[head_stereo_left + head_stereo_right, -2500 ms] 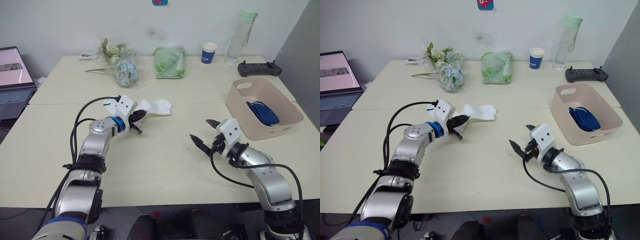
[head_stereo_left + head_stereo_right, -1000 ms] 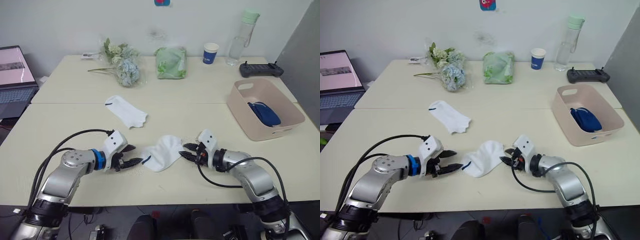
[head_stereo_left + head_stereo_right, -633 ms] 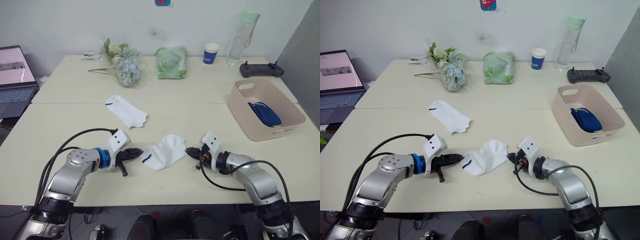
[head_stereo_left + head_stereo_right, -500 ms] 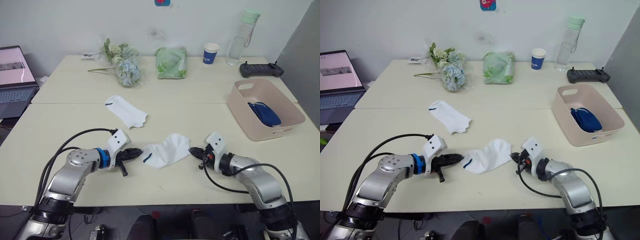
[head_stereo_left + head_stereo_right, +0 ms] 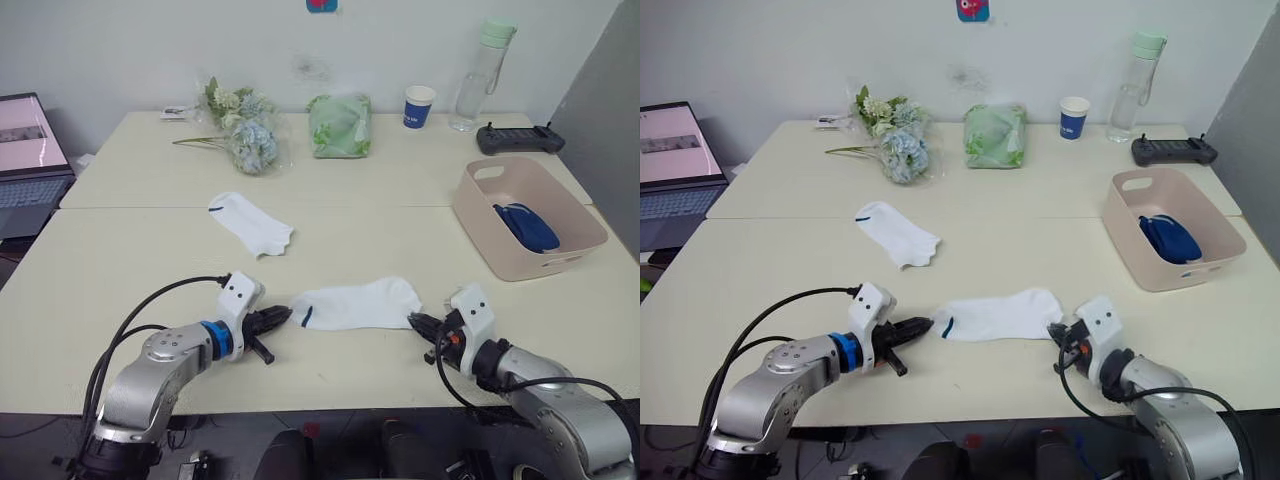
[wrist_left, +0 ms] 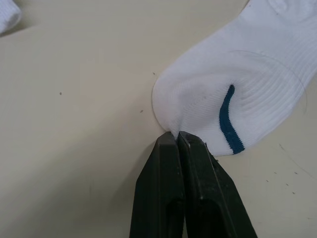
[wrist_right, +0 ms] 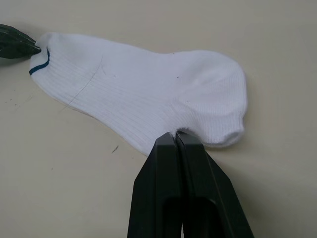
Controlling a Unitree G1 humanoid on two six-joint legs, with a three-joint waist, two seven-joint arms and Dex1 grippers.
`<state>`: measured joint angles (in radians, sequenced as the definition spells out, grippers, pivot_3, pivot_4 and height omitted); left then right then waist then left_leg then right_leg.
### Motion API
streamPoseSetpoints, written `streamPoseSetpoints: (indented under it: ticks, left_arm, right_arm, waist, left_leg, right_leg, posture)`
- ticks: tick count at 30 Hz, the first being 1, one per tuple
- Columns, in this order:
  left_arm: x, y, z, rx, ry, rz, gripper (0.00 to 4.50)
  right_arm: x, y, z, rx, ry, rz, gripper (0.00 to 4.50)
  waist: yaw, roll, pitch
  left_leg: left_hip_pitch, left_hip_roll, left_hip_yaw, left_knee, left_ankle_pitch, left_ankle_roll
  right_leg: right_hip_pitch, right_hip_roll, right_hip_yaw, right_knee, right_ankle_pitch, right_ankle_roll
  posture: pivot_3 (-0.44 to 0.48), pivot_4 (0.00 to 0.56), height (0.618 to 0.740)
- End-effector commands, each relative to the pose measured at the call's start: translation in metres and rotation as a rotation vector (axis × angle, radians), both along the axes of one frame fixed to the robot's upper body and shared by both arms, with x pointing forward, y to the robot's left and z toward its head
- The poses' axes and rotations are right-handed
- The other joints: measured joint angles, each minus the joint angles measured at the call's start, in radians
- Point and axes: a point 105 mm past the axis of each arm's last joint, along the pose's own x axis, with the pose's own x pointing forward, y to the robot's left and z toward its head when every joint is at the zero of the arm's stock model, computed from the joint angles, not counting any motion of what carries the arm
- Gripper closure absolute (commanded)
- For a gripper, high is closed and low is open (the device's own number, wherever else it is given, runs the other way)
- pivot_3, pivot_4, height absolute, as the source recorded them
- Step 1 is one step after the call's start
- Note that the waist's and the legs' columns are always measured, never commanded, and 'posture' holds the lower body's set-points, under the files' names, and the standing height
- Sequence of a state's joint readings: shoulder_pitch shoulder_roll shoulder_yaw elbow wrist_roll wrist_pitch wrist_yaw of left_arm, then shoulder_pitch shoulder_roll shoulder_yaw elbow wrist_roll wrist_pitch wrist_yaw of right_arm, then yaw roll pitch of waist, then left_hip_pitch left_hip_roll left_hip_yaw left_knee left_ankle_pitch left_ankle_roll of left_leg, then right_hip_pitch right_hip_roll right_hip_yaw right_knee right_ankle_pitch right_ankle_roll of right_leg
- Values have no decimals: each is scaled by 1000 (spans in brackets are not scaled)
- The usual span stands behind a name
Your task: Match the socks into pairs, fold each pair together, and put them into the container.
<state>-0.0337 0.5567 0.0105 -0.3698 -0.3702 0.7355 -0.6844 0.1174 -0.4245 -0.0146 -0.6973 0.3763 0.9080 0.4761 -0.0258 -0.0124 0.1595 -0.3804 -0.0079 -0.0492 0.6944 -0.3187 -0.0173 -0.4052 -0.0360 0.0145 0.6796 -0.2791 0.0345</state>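
While both arms sit low at the near edge of the counter [image 5: 110, 250], a white sock [image 5: 358, 303] lies flat between them, stretched side to side, and serves as landmark here. Left of the sock, the left end effector [image 5: 281, 316] has its fingers pressed together on the toe end, w/ the dark blue mark right by the tips; the wrist view shows the tips nipping the toe edge. Behind & left of the sock, well apart, a second white sock [image 5: 251, 222] lies loose on the counter, angled. Right of the sock, the right end effector [image 5: 1055, 332] is likewise pinched onto the cuff-end hem, fingers pressed together on the fabric. Far right & behind the sock, the pink container [image 5: 483, 228] holds a dark navy pair [image 5: 527, 226].

Key relation: the sock's long axis runs straight from one end effector to the other, each arm holding the end nearer to it. The mate lies back-left, so the left arm looks nearer to it; pairing prob. means bringing the two white socks together, lengthwise & aligned, before any fold. Container is on the right arm's side.
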Motion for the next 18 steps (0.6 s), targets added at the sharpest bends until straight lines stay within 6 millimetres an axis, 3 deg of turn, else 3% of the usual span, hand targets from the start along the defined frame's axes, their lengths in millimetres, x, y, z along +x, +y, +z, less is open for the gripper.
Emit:
streamPoseSetpoints:
  ticks: [1, 6, 7, 10, 14, 17, 18]
  left_arm:
    - [-7, 1, 7, 21, -16, -7, 4428]
    - [-11, 5, 0, 40, 10, -13, 4428]
    - [-10, 6, 0, 42, 8, -12, 4258]
    - [-10, 10, 0, 58, 4, -10, 3512]
    - [-5, 21, 8, 93, -55, 0, 2271]
    - [-7, 26, 18, 191, -180, -139, 1357]
    - [-8, 25, 20, 201, -206, -180, 1357]
  right_arm:
    - [-12, 7, 11, 40, 1, 45, 4500]
    - [-15, 6, 11, 44, 37, 71, 4500]
    - [-14, 6, 11, 39, 34, 71, 4500]
    - [-11, 1, 13, 33, 24, 69, 3832]
    - [-8, -13, 20, -27, -14, 90, 2455]
    - [-18, -13, 31, -45, -46, 245, 1431]
    - [-22, -12, 32, -72, -56, 306, 1431]
  waist:
    - [0, 0, 0]
    - [0, 0, 0]
    - [0, 0, 0]
    - [0, 0, 0]
    - [0, 0, 0]
    - [-1, 0, 0]
    - [0, 0, 0]
  left_leg:
    - [0, 0, 0, 0, 0, 0]
    - [1, 0, 0, 0, 0, 0]
    - [1, 0, 0, 0, 0, 0]
    - [1, 0, 0, 0, 0, 0]
    - [1, 0, 0, 0, 0, 0]
    - [1, 0, 0, 0, 0, 0]
    - [1, 0, 0, -1, 0, 0]
  right_leg:
    - [0, 0, 0, 0, 0, 0]
    - [0, 0, 0, 0, 0, 0]
    - [0, 0, 0, 0, 0, 0]
    - [0, 0, 0, 0, 0, 0]
    - [0, 1, 0, 0, 0, 0]
    - [0, 1, 0, 0, 0, 0]
    - [0, 1, 0, 0, 0, 0]
  posture:
    - [0, 150, 740]
    - [0, 150, 740]
    - [0, 150, 740]
    - [0, 150, 740]
    - [0, 150, 740]
    - [0, 150, 740]
    - [0, 150, 740]
